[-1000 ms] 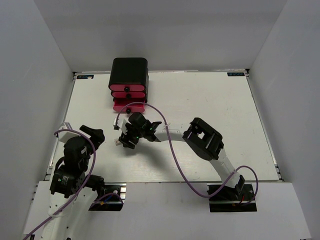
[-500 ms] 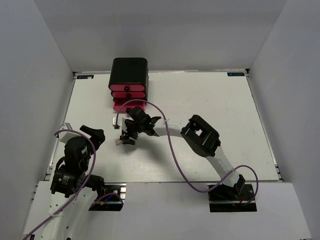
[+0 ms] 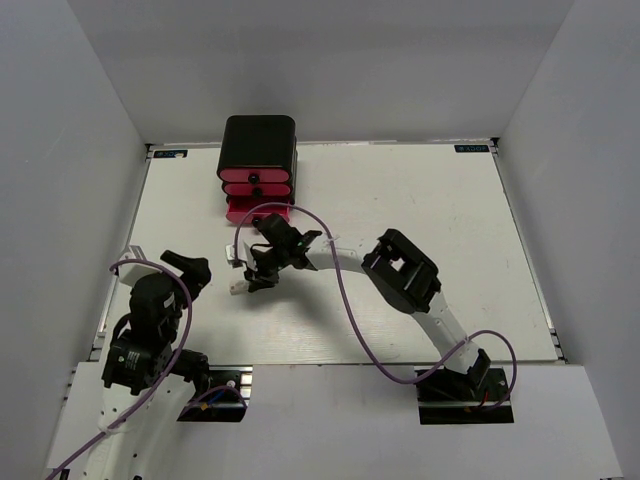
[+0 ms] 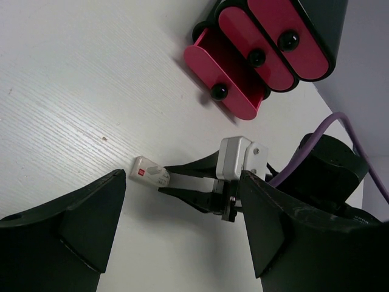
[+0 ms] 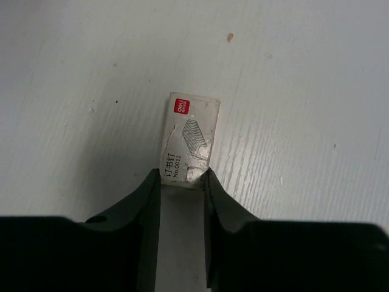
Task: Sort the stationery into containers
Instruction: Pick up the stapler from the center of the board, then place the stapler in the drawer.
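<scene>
- While clamping just the right end of the small white box (image 5: 189, 137) in right gripper (image 5: 182, 180) jaws, could lose it swivelling; bite seemingly shallow.
- Left gripper (image 3: 188, 266) jaws apart.

White box (image 5: 190, 139), red "deli" logo, "No.0012" (beside Chinese characters)

A small white staple box (image 5: 189, 131), printed with a red logo patch at its far end, a staple drawing and "No.0012", is seen lying flat on the white table (image 5: 292, 91), its near end pinched between the fingers of the right gripper (image 5: 182, 177). Three pink drawers (image 3: 257, 189) with round black knobs are stacked in a black rounded cabinet (image 3: 258, 148) at the far side, set apart from the box. The bottom drawer (image 4: 226, 82) is pulled out towards the box, the two above it are pushed in
</scene>
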